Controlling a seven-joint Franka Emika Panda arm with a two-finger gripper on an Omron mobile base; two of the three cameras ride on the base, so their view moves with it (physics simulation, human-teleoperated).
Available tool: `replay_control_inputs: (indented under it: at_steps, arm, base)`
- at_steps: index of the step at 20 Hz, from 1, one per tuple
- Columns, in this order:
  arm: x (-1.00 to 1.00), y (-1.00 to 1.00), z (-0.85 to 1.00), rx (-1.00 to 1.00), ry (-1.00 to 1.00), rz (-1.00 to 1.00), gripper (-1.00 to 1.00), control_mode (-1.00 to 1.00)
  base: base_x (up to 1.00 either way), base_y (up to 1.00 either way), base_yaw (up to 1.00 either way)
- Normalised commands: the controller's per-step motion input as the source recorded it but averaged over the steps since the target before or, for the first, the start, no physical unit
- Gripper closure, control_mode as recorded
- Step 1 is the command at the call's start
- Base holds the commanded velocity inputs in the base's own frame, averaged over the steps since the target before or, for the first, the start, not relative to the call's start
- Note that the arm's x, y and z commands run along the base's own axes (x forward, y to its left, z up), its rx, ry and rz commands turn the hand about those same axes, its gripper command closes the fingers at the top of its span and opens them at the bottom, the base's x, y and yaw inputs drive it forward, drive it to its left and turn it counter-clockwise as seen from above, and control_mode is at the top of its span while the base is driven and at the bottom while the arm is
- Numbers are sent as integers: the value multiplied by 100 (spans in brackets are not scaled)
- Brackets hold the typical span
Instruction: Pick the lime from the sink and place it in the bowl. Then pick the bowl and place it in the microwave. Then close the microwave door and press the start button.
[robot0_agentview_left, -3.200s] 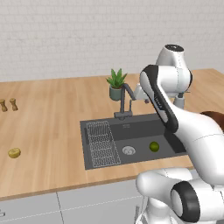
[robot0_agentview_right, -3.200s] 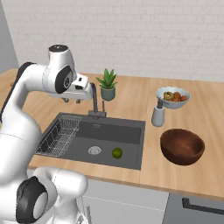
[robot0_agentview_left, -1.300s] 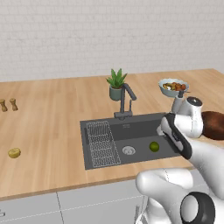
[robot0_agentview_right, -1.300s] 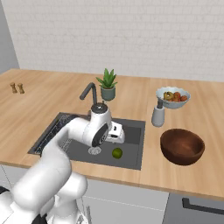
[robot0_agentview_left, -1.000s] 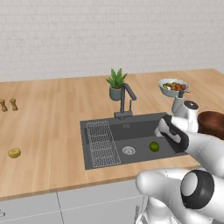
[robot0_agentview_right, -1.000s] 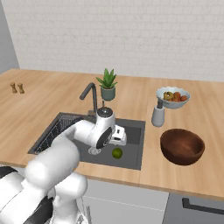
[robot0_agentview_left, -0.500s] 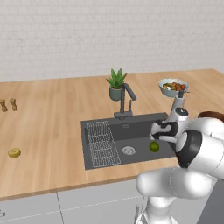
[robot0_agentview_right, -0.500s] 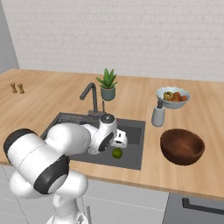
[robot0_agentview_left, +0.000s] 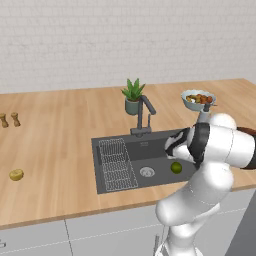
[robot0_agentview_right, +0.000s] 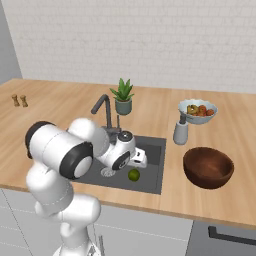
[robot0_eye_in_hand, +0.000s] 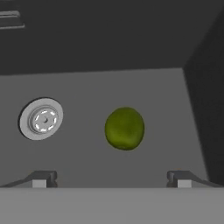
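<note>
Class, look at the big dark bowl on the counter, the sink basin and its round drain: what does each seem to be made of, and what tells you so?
The bowl: probably wood, reddish-brown with a soft sheen and faint grain-like streaks. The sink: matte dark grey, perhaps composite or coated metal; its flat, unreflective walls leave that open. The drain: likely steel, pale and bright with concentric rings.

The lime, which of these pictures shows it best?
The hand view: the lime lies large and unblocked on the sink floor beside the drain. Both base views show it as a small green ball near the arm.
</note>
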Motion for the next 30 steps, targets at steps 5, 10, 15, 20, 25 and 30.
replay_control_inputs:
  at_steps: [5,10,15,20,25,30]
  arm:
    - [36,-17,-14,0,-3,0,-100,-100]
    - [6,-17,-3,1,0,0,-100,-100]
    - [0,0,-14,0,0,0,-100,-100]
    - [0,0,-11,0,0,0,-100,-100]
    - [11,0,-10,0,0,0,-100,-100]
    - [12,0,-24,0,0,0,-100,-100]
  base:
    - [0,0,0]
    - [0,0,0]
    - [0,0,0]
    - [0,0,0]
    - [0,0,0]
    - [0,0,0]
